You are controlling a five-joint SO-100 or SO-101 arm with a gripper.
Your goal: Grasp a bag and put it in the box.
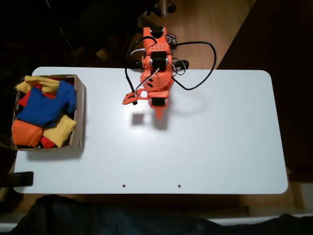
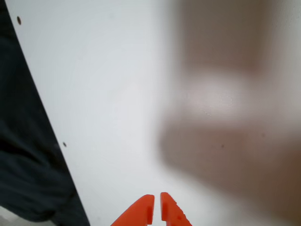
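The fingers (image 2: 156, 207) sit nearly together on nothing, tucked near the arm's base over bare white table (image 1: 220, 147); well off to their left in the fixed view, the blue bag (image 1: 45, 107) already lies in the cardboard box (image 1: 80, 112) among yellow, red and orange bags, so the arm looks parked.

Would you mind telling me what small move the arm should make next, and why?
Probably none beyond staying folded at rest: the royal-blue fabric beanbag already lies in the brown cardboard box atop yellow, orange and red ones, the white table shows no other bag, and the orange gripper looks shut on nothing above bare tabletop.
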